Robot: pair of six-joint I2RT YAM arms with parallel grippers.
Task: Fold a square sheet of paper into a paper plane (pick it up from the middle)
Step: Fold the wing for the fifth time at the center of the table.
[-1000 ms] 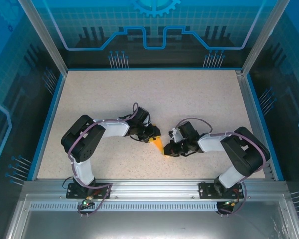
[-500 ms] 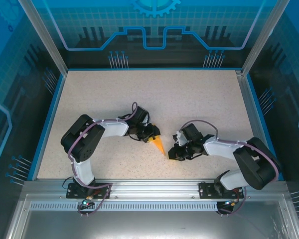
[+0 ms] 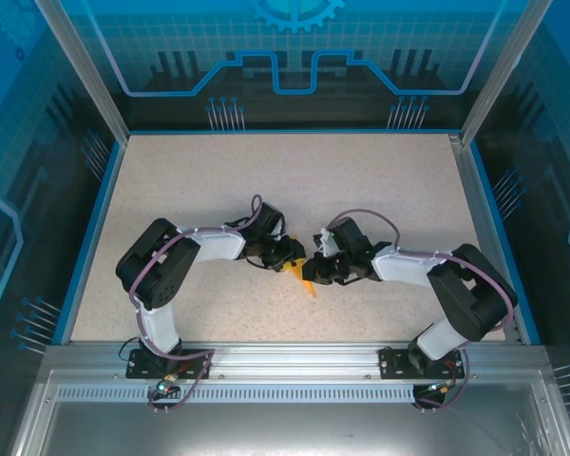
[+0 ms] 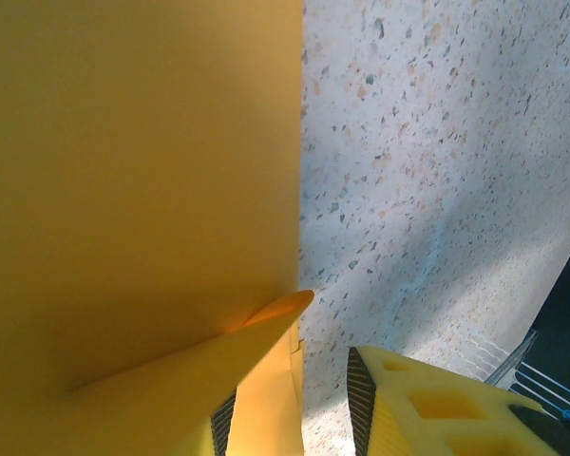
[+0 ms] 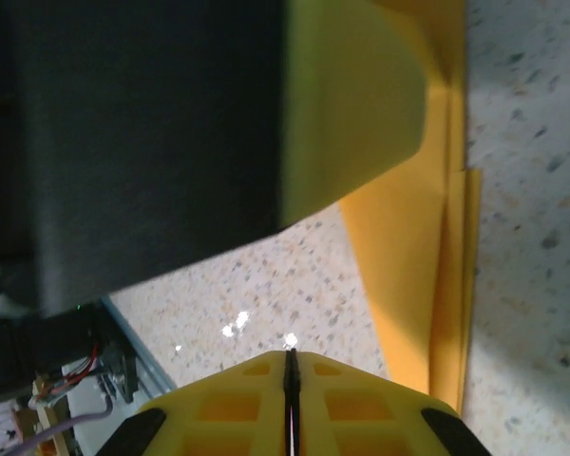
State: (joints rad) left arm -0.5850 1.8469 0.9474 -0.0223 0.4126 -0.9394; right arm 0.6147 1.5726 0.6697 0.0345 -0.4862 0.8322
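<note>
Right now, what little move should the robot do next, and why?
Probably slide the shut right gripper onto the orange paper to press its crease: its closed fingertips sit just beside the layered edge, while the left gripper sits at its far end.

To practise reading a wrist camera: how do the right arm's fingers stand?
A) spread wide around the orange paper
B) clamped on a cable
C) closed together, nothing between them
C: the right fingers meet along a thin seam, and the orange paper lies off to one side of them.
</note>
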